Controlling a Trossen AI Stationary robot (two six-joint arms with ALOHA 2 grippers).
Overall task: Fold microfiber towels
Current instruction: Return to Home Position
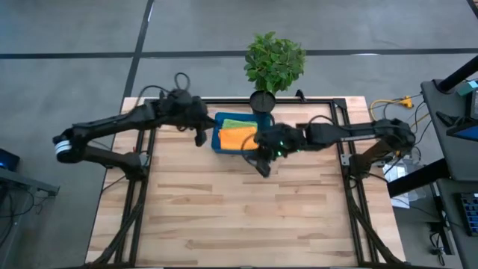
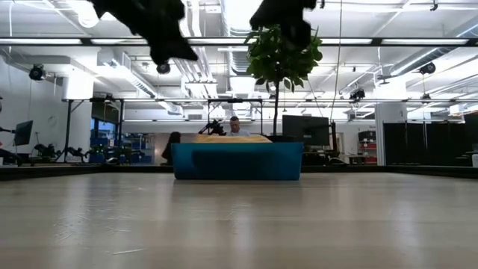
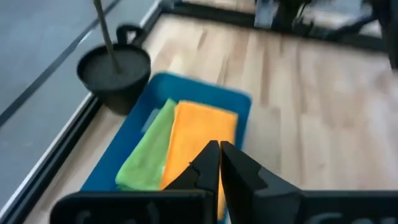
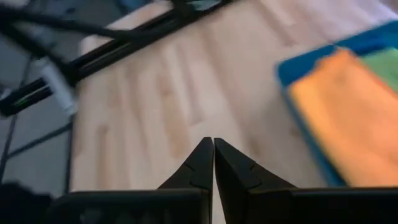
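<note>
A folded orange towel (image 3: 202,140) and a folded lime green towel (image 3: 149,155) lie side by side, flat in the blue tray (image 3: 217,96) at the table's far middle. In the high view the green towel (image 1: 237,123) is on the far side and the orange one (image 1: 237,138) on the near side. My left gripper (image 1: 200,139) hangs shut above the table just left of the tray, holding nothing. My right gripper (image 1: 263,170) hangs shut above the table off the tray's near right corner, also holding nothing. The wrist views show both pairs of fingertips closed, left (image 3: 219,146) and right (image 4: 213,143).
A potted plant (image 1: 274,63) in a black pot (image 3: 115,71) stands just beyond the tray at the far edge. Bare wooden tabletop (image 1: 239,217) stretches from the tray to the near edge. A black frame (image 1: 347,157) borders the table's sides. People sit in the room behind (image 2: 235,125).
</note>
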